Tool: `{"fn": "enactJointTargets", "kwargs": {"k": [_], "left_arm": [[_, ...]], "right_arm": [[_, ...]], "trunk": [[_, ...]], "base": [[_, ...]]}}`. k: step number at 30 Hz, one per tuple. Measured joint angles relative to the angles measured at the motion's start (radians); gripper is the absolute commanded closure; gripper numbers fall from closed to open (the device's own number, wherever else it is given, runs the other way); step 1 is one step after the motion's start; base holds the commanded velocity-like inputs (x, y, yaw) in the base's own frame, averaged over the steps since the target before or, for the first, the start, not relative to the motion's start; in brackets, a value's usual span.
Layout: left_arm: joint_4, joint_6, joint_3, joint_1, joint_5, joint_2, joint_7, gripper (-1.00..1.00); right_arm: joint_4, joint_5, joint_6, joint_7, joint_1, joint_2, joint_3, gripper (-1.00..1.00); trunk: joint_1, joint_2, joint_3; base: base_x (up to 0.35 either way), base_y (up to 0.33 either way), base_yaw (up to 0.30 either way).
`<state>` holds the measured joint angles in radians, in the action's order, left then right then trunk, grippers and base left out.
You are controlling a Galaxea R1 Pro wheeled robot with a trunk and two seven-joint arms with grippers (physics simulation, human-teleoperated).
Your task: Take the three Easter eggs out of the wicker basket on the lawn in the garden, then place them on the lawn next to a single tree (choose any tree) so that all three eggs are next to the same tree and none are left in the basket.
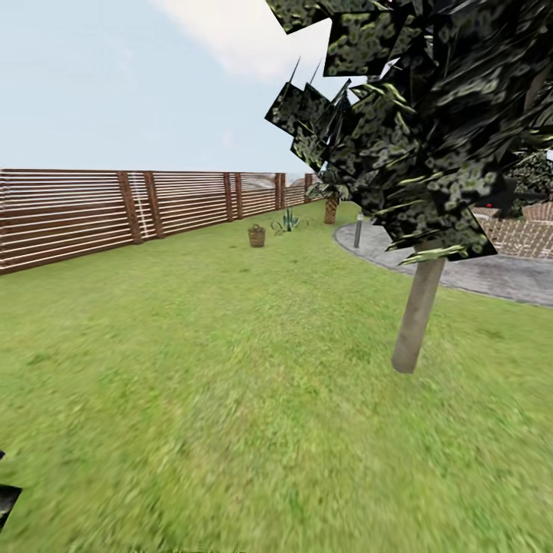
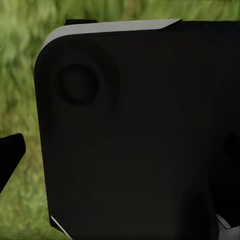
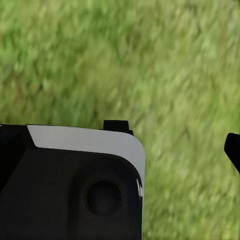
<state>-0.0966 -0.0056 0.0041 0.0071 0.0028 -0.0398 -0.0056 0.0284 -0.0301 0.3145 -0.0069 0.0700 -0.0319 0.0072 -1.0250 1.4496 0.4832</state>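
I'm looking out from the head camera across the lawn (image 1: 230, 369), a broad stretch of mottled green grass running away from me. Far ahead, near the back of the garden, I can pick out the wicker basket (image 1: 256, 236), small and brown, standing upright on the grass; it's too far off for me to tell what is inside. Just beyond it sits a spiky green plant (image 1: 289, 220), and a palm-like plant (image 1: 330, 201) stands by the fence corner.

Close on my right there's the tree (image 1: 418, 311), its pale trunk leaning slightly out of the grass, with dark angular foliage (image 1: 430, 115) crowding the upper right of my view. Behind it a grey paved area (image 1: 461, 265) curves round, with a thin grey post (image 1: 358, 230) at its edge. The wooden fence (image 1: 115, 211) runs along the left side under a pale sky.

On the left wrist camera a big dark robot body panel (image 2: 135, 130) blocks nearly everything, grass showing around it. On the right wrist camera I see a similar black and white housing (image 3: 75, 180) over blurred grass. I cannot tell how either set of jaws stands, left or right.
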Motion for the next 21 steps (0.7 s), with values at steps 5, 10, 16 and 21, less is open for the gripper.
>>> {"fn": "enactJointTargets", "kwargs": {"k": [5,10,16,21], "left_arm": [[0.0,0.0,0.0,0.0,0.0,0.0,0.0,-1.0],[0.0,0.0,0.0,0.0,0.0,0.0,0.0,-1.0],[0.0,0.0,0.0,0.0,0.0,0.0,0.0,-1.0],[0.0,0.0,0.0,0.0,0.0,0.0,0.0,-1.0]], "right_arm": [[0.0,0.001,0.0,0.0,0.0,0.0,0.0,-1.0],[0.0,0.001,0.0,0.0,0.0,-0.001,0.0,-1.0],[0.0,0.001,-0.002,0.0,0.0,0.0,0.0,-1.0],[0.0,0.002,-0.005,-0.001,0.0,0.0,-0.001,-1.0]], "trunk": [[0.0,0.0,0.0],[0.0,0.0,0.0],[0.0,0.0,0.002],[0.0,0.0,0.006]], "base": [[0.0,0.0,0.286],[0.0,0.0,0.286],[0.0,0.0,0.284],[0.0,0.0,0.251]]}}
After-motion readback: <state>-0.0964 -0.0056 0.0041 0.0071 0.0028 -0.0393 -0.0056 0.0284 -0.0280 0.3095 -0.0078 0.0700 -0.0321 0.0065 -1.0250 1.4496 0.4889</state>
